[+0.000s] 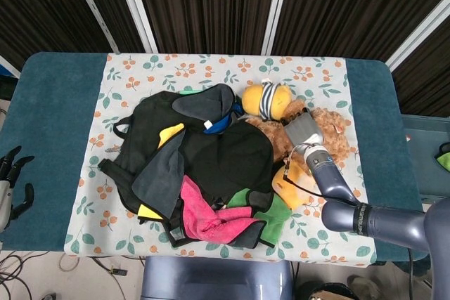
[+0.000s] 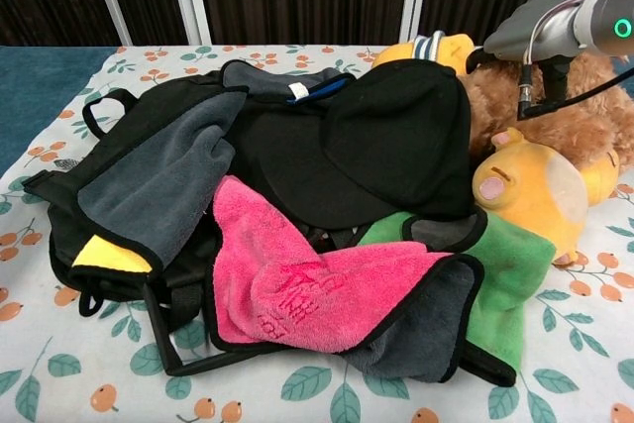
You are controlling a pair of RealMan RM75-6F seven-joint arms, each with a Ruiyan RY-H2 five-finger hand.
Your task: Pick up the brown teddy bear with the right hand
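Observation:
The brown teddy bear (image 1: 333, 135) lies at the right of the cloth pile, partly under a black garment (image 1: 225, 156). In the chest view the teddy bear (image 2: 580, 121) shows at the far right. My right hand (image 1: 303, 130) presses down on the bear's head, with its fingers curled into the fur and out of sight. The chest view shows the right hand (image 2: 535, 29) reaching in from the right above the bear. My left hand (image 1: 12, 182) hangs over the table's left end, fingers apart, holding nothing.
A yellow striped bee plush (image 1: 266, 100) lies just behind the bear, and an orange-yellow plush (image 2: 530, 197) just in front of it. Pink (image 2: 297, 284), green (image 2: 505, 274) and grey cloths are heaped at the centre of the floral tablecloth (image 1: 140, 72).

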